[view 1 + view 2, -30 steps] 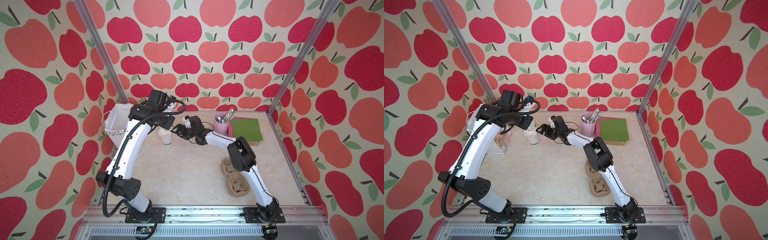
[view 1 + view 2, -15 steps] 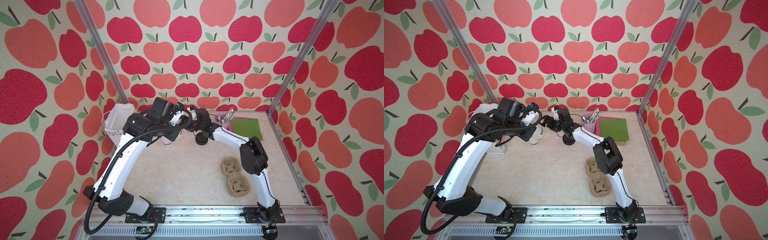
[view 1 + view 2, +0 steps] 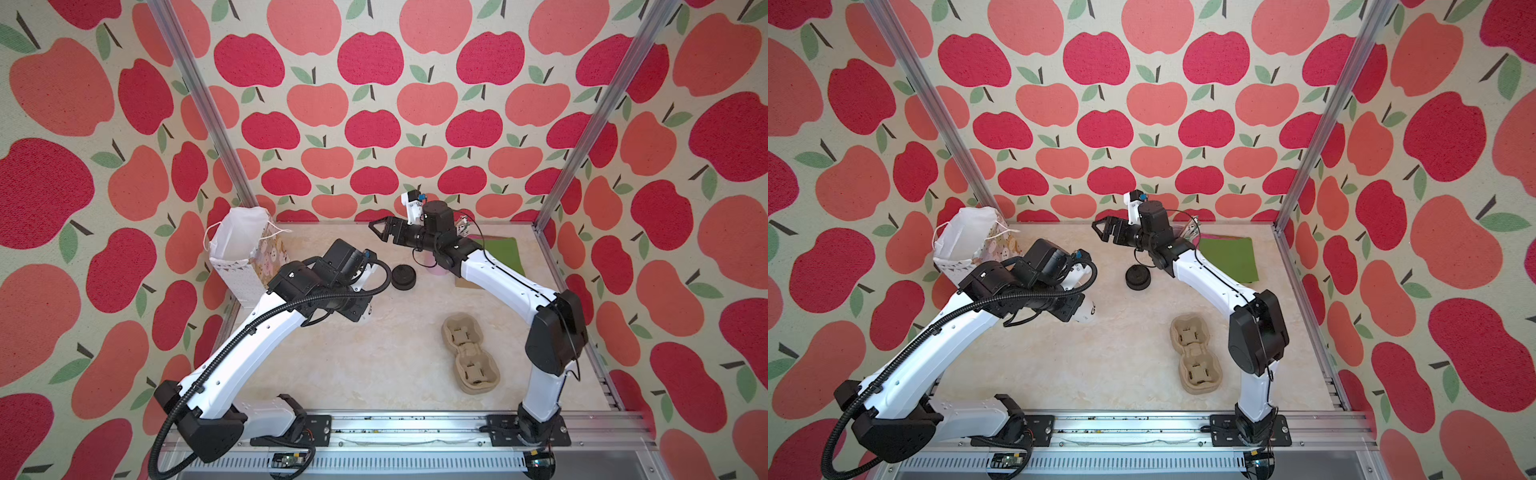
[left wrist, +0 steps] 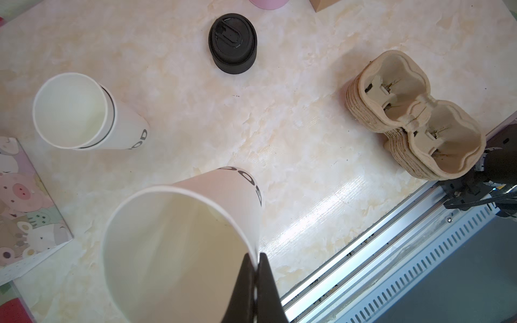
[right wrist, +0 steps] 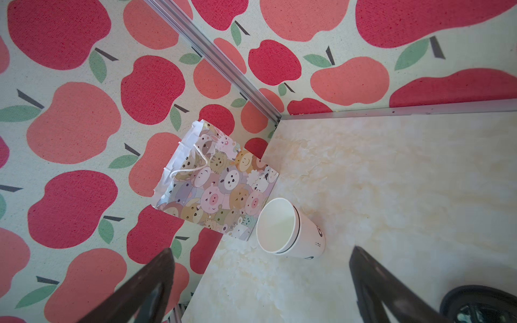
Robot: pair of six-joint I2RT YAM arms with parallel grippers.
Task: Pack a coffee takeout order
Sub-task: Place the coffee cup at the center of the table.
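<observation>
The left fingers are found pressed together on the rim of the white paper cup, one inside the mouth and one outside. The cup is held clear of the desk, tilted, mouth open, with black lettering on its wall. It is placed on the robot's-left side of the black lid and nearer the robot's base than the lid. The right fingers are recorded spread wide with nothing between them, raised above the desk near the lid and higher than it. The lid lies flat on the desk, top side up, and touches nothing. The carrier stack, tan pulp with two wells, rests well apart from the lid, on its robot's-right side and toward the base. The green napkin lies flat farther to the robot's right of the lid, toward the back wall, and is partly covered by the right arm. The pink holder stands just beside the lid on the same side and is largely hidden by that arm. The gift bag stands upright and open in the back corner on the robot's-left side of the lid. The nested cups stand just beside the bag, between it and the lid.
</observation>
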